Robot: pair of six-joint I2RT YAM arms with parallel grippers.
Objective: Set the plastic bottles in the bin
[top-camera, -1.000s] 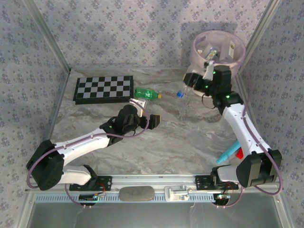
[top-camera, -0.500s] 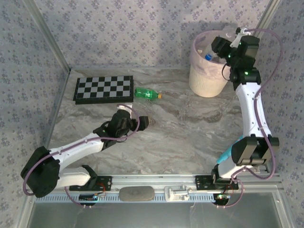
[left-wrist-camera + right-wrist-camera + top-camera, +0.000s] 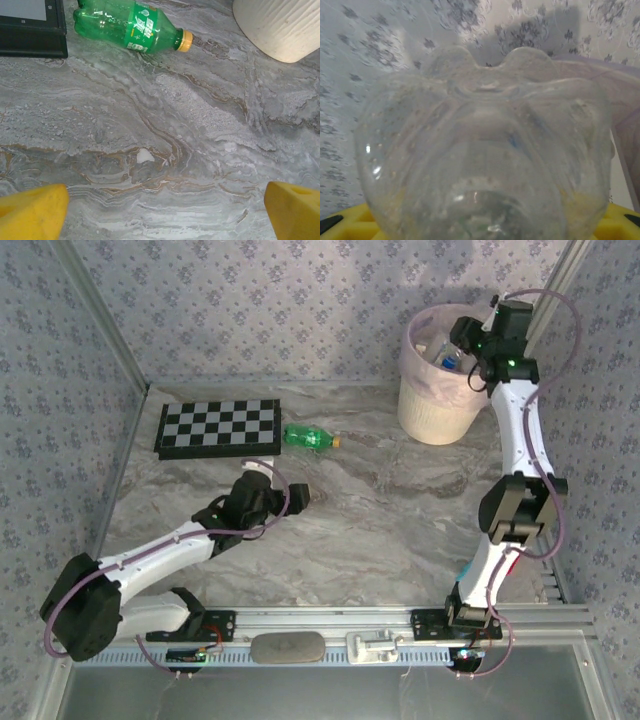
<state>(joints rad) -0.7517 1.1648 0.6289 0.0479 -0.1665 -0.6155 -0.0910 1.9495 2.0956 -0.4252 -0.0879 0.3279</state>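
The right jaws, high over the bin [image 3: 437,418], are clenched on a clear bottle [image 3: 485,150], its dimpled base facing the wrist camera. The left jaws hang spread wide above the marbled surface [image 3: 200,125]. A green bottle [image 3: 131,27] lies on its side just beside the checkerboard [image 3: 218,427], yellow cap toward the bin. Its green label's writing is large enough to read.

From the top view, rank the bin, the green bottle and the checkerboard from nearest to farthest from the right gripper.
1. Bin: far right, directly under the right gripper and its clear bottle.
2. Green bottle: lying mid-table, left of the bin.
3. Checkerboard: far left, beyond the green bottle.
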